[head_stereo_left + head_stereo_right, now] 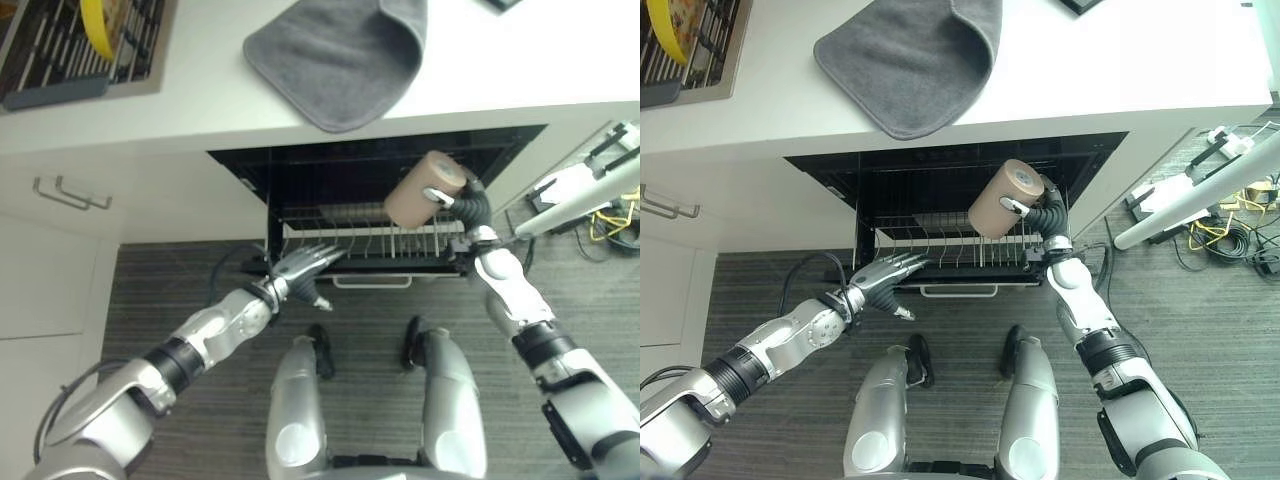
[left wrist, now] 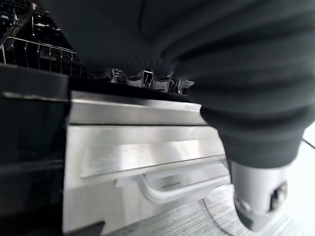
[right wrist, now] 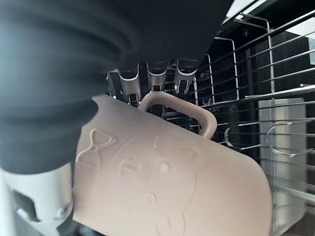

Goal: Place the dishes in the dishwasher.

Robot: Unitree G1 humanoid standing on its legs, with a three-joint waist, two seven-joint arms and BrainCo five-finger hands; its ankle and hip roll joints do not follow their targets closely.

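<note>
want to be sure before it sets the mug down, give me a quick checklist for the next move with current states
1. Mug held: ok. The right hand has its fingers and thumb curled round the beige mug.
2. Dishwasher open: ok. The dishwasher is open under the counter.
3. Rack pulled out: ok. The wire rack sticks out in front with its white handle showing.
4. Mug over rack: ok. It sits tilted above the rack's right part, not yet down on it.
5. Free slot under the mug: cannot tell. The mug hides the tines below.
6. Left hand out of the way: ok. The left hand is at the rack's left front corner, fingers straight.
</note>
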